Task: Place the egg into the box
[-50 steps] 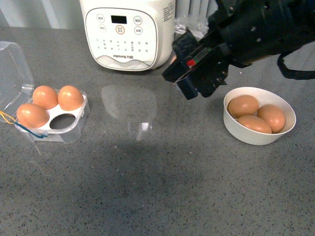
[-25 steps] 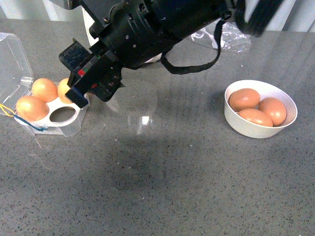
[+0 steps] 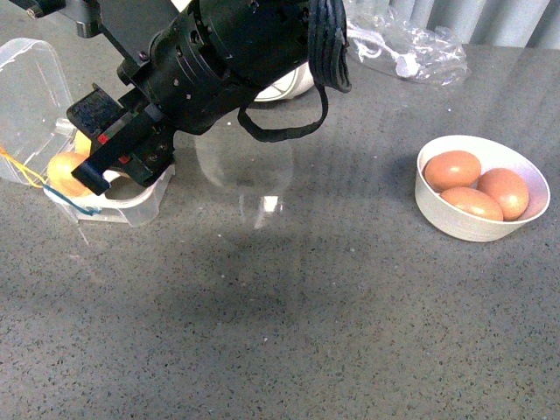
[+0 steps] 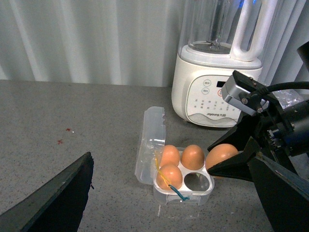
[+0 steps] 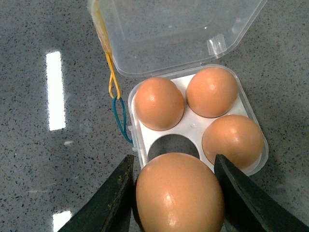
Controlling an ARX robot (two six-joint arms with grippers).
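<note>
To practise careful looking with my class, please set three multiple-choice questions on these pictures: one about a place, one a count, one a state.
1. Where is the egg in the right gripper? A. above the box B. on the countertop C. inside the blender
2. How many eggs lie in the bowl? A. two B. three C. five
3. The box's lid is: A. open B. shut C. removed
Answers: 1 A, it hangs over the empty cell; 2 B, three show in the front view; 3 A, it is folded back.
</note>
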